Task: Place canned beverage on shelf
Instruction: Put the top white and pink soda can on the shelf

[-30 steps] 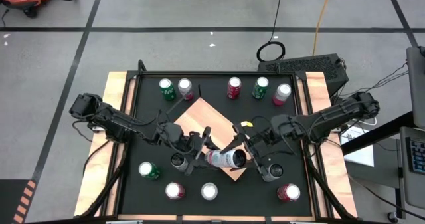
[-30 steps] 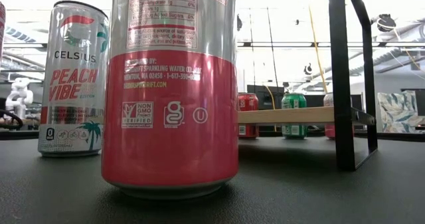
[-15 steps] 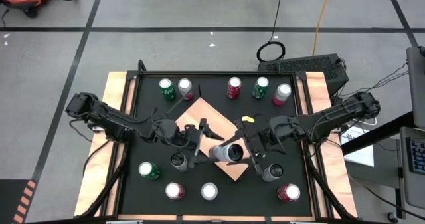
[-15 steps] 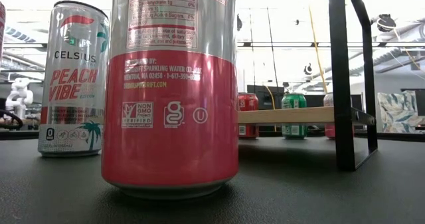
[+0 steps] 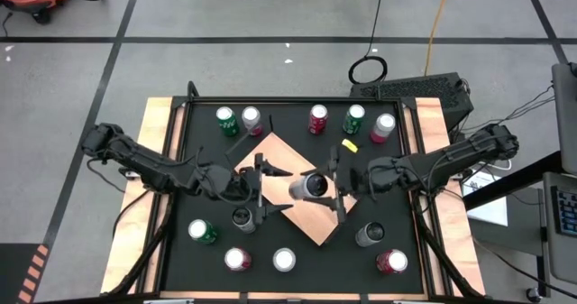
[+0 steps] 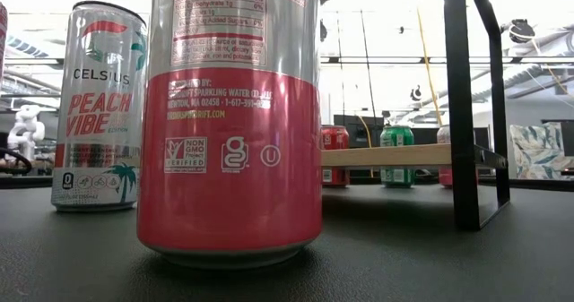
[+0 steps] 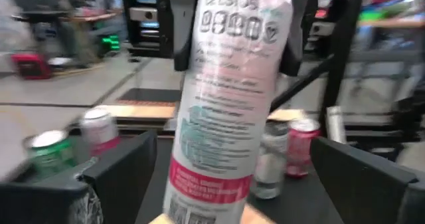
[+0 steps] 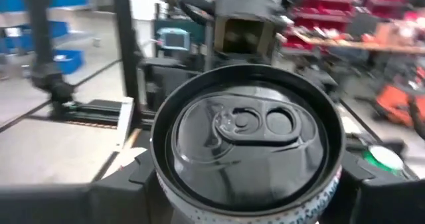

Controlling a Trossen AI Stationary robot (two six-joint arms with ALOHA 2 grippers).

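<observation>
A tall silver-and-pink can (image 5: 311, 187) stands upright over the tan shelf board (image 5: 275, 160) in the middle of the table. My right gripper (image 5: 326, 188) is shut on it. The right wrist view looks down on the can's dark top (image 8: 247, 127). My left gripper (image 5: 261, 191) is open just left of the can, its fingers (image 7: 119, 177) wide on either side and clear of the can (image 7: 226, 117). I cannot tell whether the can's base touches the board. Neither gripper shows in the low view. My right gripper pinches the can between its two fingers (image 7: 178, 31) on opposite sides of the upper wall (image 7: 206, 44), just below the rim. The fingers reach in level from the table's right. The can stands nearly upright, top up, leaning slightly.
Several cans stand along the far edge (image 5: 317, 117) and the near edge (image 5: 284, 260) of the black table, and two dark cans (image 5: 243, 218) stand beside the shelf. A pink can (image 6: 229, 123) and a Peach Vibe can (image 6: 99, 105) fill the low view, with a black shelf post (image 6: 466, 105).
The can lay on its side between both grippers over the shelf's near corner. My right gripper has rolled and tipped it upright, carrying it a little toward the far edge. My left gripper has opened, let go and drawn back toward the table's left.
</observation>
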